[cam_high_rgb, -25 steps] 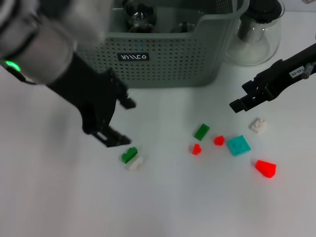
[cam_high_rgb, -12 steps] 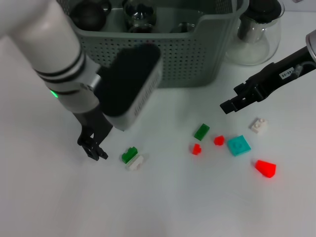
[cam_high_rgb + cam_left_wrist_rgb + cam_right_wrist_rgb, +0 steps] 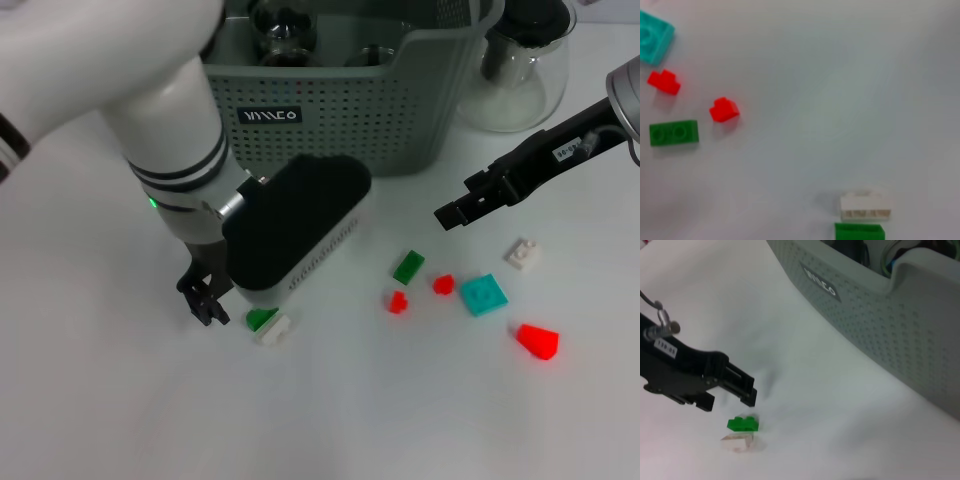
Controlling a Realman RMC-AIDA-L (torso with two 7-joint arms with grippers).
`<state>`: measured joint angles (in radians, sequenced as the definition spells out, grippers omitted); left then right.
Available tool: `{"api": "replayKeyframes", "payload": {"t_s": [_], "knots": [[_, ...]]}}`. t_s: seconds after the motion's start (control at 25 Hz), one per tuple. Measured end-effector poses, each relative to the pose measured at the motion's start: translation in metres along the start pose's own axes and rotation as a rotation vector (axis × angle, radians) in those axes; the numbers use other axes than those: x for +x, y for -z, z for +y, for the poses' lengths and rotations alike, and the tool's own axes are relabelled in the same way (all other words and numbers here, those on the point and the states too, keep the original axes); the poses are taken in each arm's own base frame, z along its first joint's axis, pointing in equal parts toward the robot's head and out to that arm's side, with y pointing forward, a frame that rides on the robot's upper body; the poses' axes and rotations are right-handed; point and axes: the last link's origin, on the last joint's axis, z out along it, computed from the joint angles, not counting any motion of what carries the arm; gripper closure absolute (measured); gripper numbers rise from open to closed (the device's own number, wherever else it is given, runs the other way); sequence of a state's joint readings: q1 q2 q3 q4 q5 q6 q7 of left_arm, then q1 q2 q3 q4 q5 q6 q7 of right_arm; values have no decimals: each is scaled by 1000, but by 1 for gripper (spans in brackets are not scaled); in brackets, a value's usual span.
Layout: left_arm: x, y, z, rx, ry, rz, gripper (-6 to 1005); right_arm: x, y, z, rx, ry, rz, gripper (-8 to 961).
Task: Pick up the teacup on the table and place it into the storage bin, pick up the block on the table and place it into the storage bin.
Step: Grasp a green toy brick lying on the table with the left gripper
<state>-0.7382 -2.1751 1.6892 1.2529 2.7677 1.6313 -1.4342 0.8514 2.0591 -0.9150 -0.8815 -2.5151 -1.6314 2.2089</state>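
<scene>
Descent logged: my left claw (image 3: 205, 300) has dropped beside the green block (image 3: 262, 318), fingers apart (nothing held); pickup imminent.

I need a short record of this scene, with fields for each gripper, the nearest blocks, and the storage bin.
left gripper: low over the table, beside the green block
green block: touching a white block, not held
right gripper: above the table, holding nothing
storage bin: at the back, with glassware inside
other blocks: red, green, teal and white, loose on the table
</scene>
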Motion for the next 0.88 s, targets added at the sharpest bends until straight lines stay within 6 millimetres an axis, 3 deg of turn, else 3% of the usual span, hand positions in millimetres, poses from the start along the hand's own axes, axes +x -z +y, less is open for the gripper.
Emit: {"api": "replayKeyframes", "payload": {"t_s": [0.44, 0.88], "knots": [[16, -12, -4, -38, -63, 8, 274, 5, -3, -1, -3, -2, 3, 138], [18, -19, -10, -53, -52, 18, 274, 6, -3, -2, -1, 2, 7, 138]]}}
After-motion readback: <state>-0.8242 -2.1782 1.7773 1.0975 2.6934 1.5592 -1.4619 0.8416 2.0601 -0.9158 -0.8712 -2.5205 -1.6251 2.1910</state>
